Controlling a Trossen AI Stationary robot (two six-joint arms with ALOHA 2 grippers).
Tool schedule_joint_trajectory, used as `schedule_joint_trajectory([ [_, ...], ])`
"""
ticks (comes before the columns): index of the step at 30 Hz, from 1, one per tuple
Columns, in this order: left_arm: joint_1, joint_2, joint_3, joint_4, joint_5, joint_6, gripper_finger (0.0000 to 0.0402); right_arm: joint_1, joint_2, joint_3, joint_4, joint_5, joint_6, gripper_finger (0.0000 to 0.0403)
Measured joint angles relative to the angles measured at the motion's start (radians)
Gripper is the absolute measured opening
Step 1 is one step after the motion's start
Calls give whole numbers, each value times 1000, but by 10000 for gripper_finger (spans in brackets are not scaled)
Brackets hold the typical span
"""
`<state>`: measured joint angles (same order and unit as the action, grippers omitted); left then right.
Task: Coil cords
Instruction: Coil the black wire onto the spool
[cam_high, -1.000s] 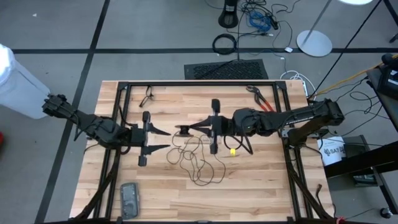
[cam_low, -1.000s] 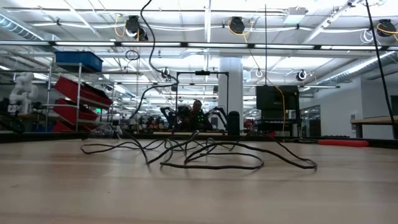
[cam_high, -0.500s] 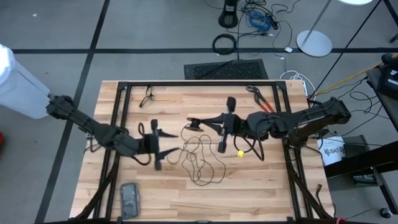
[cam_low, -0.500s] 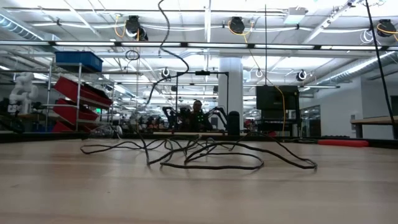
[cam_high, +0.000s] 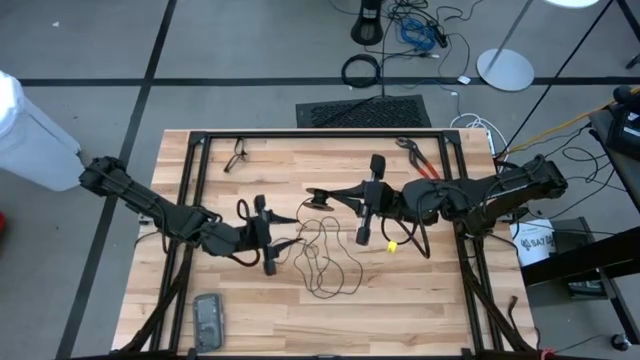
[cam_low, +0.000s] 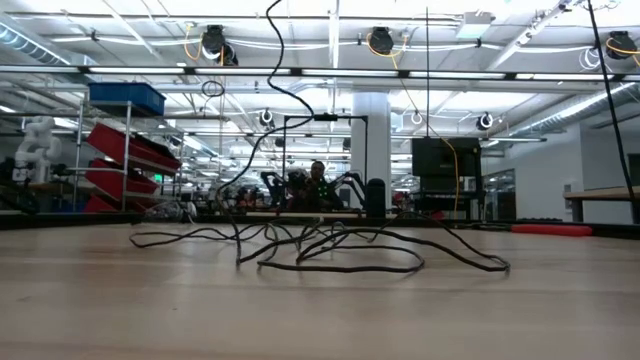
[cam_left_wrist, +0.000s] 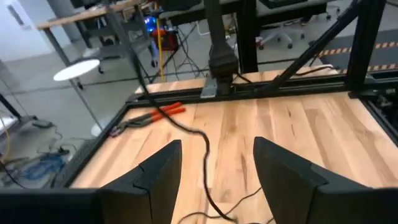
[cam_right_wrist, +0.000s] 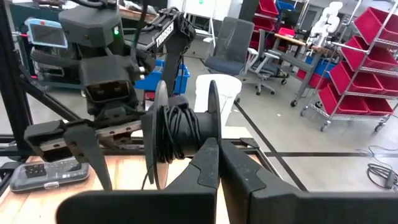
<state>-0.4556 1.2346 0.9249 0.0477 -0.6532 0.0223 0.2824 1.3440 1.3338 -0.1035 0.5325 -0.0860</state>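
1. Wooden planks make up the surface (cam_high: 420, 290), which is edged by a black metal frame (cam_high: 320, 134), as seen from overhead.
2. Two dark arms reach in from opposite sides and meet near the middle of the surface.
3. On the left, the left tool (cam_high: 284, 247) hovers well above the surface with its two fingers (cam_left_wrist: 155, 180) about half open and nothing between them; its own camera shows the cord passing through the gap ahead without touching either finger.
4. On the right, the right tool (cam_high: 312, 197) has its fingers pressed together on a small black spool (cam_right_wrist: 180, 134) wound with dark cord, held above the surface just beyond the tangle.
5. Loose on the planks, the thin black cord (cam_high: 325, 262) lies in untidy overlapping loops between the two tools, and the table-level camera shows it sprawled flat (cam_low: 330, 250) with one strand rising out of the top of the picture.
6. Near the right arm, a small yellow piece (cam_high: 392, 245) hangs on the arm's cable.
7. Red-handled pliers (cam_high: 420, 160) lie by the far right corner of the frame.
8. At the near left edge, a grey flat device (cam_high: 209, 322) rests on the surface.
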Motion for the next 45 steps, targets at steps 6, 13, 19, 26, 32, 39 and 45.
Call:
schedule_joint_trajectory([
  [6, 20, 15, 0, -6, 138, -58, 206, 6, -2, 0, 6, 0, -12, 0],
  [13, 39, 51, 0, -8, 52, -103, 206, 8, -22, 0, 8, 0, -30, 0],
  [19, 37, 76, 0, -12, -66, -129, 206, 8, -34, 0, 5, 0, -54, 0],
  [26, 37, 89, 0, -31, -77, -175, 206, 8, -45, 0, 6, -1, -76, 0],
  [32, 37, 89, 0, -41, -78, -175, 189, 8, -46, 0, 8, -1, -91, 0],
  [39, 37, 89, 0, -72, -89, -174, 123, 7, -46, 0, 14, -1, -102, 0],
  [45, 37, 89, 0, -75, -94, -174, 40, 7, -46, 0, 18, -1, -102, 0],
])
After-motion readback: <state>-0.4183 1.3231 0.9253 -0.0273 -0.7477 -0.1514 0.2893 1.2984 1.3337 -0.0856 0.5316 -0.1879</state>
